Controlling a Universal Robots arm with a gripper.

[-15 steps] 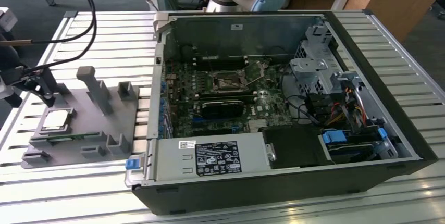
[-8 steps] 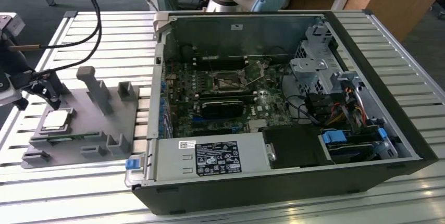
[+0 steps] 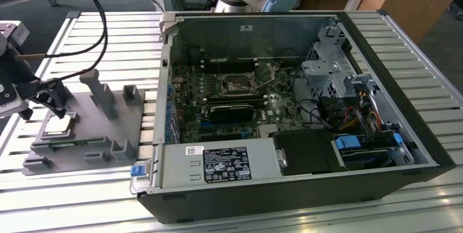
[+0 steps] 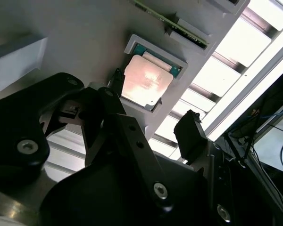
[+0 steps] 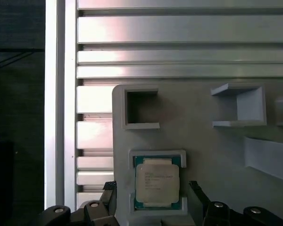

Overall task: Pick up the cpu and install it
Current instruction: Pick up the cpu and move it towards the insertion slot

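The cpu (image 3: 59, 125) lies flat in a shallow framed recess of the grey tray (image 3: 90, 127) on the exterior view's left. In both wrist views its silvery top (image 5: 156, 182) (image 4: 146, 80) faces up inside the pale frame. My gripper (image 3: 43, 109) hangs just above it, open, with one black finger on each side of the chip (image 5: 153, 197) (image 4: 153, 106). Nothing is between the fingers, and they stand apart from the chip's edges. The motherboard's black socket (image 3: 235, 85) sits inside the open computer case (image 3: 289, 179) at centre.
Upright grey posts (image 3: 101, 93) and block pockets (image 5: 141, 108) rise from the tray near the gripper. Black cables (image 3: 94, 27) hang over the slatted aluminium table (image 3: 108, 32). The case walls, the power supply (image 3: 217, 163) and the drive cage (image 3: 340, 76) ring the motherboard.
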